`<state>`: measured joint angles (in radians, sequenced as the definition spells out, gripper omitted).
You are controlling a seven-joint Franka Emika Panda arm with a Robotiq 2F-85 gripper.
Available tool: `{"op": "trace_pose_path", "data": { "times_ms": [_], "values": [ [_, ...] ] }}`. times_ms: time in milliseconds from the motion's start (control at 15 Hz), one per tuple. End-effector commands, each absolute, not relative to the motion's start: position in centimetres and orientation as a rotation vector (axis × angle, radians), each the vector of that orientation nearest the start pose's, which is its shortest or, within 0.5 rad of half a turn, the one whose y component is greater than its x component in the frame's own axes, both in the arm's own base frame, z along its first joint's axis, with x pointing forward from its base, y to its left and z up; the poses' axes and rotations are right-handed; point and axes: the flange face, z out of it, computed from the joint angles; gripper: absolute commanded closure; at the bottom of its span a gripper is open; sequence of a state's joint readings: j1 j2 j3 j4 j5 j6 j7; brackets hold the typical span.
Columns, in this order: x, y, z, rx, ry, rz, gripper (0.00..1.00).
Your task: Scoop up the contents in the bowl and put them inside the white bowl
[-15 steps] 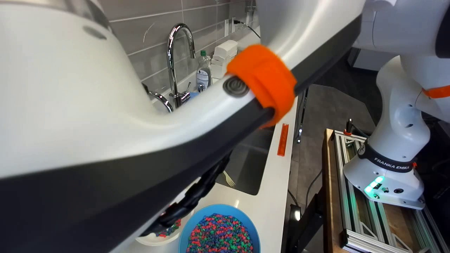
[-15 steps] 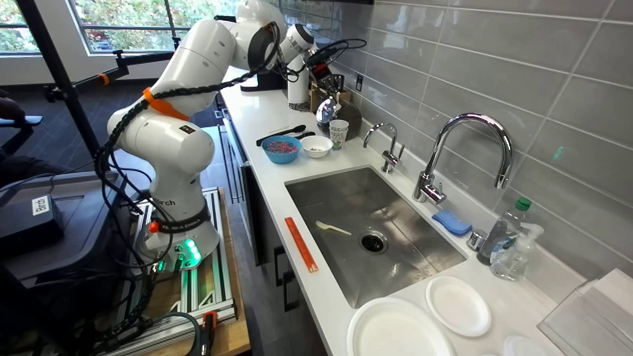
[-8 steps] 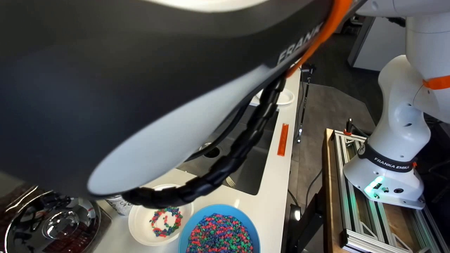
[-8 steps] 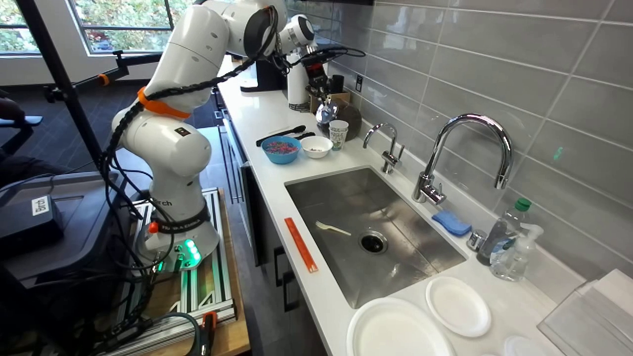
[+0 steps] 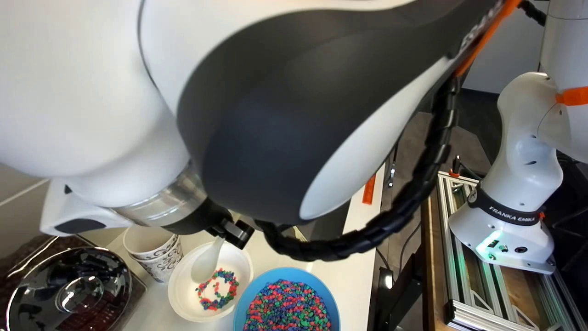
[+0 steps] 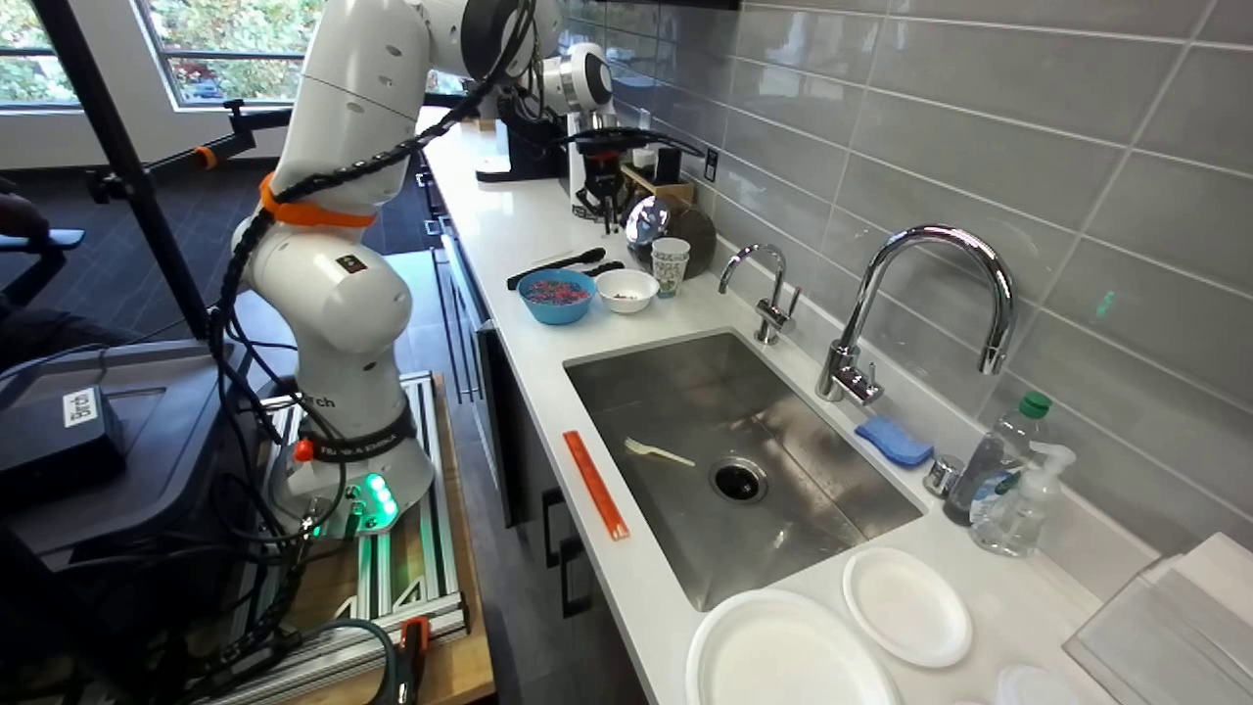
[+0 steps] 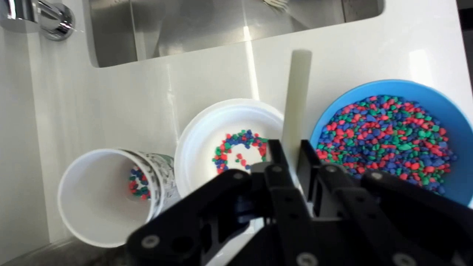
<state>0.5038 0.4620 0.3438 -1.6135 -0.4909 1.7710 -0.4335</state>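
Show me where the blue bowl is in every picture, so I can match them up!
In an exterior view: the blue bowl is at the bottom middle, cut off by the picture's edge.
In an exterior view: the blue bowl looks small, a little left of and above the middle.
Wrist view: the blue bowl is big, at the right edge.
Landmark in all three: the white bowl, right beside it.

"FRANKA EMIKA" on robot (image 5: pixel 505 232), "Birch" on box (image 6: pixel 59 446)
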Motion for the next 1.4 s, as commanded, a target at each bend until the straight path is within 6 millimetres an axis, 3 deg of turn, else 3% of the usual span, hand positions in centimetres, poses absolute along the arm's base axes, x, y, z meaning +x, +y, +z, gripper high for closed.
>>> {"op": "trace_pose_path", "data": {
  "times_ms": [0, 400, 667, 1333],
  "values": [
    [44.5, 41.5, 33.6, -2.58, -2.21, 0.325, 0.97],
    [41.6, 38.7, 29.5, -2.508, -2.142, 0.25, 0.97],
    [40.1, 37.2, 27.1, -2.477, -2.127, 0.298, 0.97],
    [38.7, 36.6, 25.4, -2.439, -2.14, 0.383, 0.97]
  ]
}}
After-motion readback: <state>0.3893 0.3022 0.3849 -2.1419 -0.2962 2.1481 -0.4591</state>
